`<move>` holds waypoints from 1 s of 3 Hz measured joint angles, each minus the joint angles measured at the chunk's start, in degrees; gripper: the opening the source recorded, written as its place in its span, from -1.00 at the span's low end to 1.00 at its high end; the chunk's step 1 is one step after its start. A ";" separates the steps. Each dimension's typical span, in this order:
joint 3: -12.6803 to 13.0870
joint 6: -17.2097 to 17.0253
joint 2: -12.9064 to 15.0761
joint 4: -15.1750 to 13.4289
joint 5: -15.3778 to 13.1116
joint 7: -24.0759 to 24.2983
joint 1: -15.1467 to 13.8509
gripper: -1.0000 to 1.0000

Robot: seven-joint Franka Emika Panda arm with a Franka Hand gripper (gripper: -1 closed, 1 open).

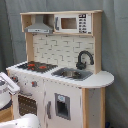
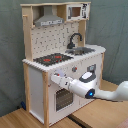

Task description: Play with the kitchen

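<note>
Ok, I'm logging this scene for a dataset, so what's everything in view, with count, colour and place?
kitchen: one, white and light wood, centre in both exterior views
hob: one, black with red rings, on the counter
sink: one, grey, beside the hob
faucet: one, black, behind the sink
hood: one, grey, above the hob
microwave: one, white, top shelf beside the hood
oven door: one, white with window, below the hob
curtain: grey, backdrop
floor: light wood, under the kitchen
arm: one, white, reaching to the kitchen's front above the oven door

kitchen [image 1: 60, 75]: 1 | hob [image 1: 37, 66]: 1 | faucet [image 1: 84, 58]: 1 | sink [image 1: 71, 74]: 1 | hood [image 1: 40, 25]: 1 | microwave [image 1: 73, 23]: 1
</note>
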 joint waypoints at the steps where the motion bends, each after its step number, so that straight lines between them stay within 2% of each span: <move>1: -0.06 -0.40 0.00 0.00 -2.85 -6.60 0.07 -1.00; 3: -0.22 -1.56 0.00 0.12 -10.37 -16.69 0.26 -1.00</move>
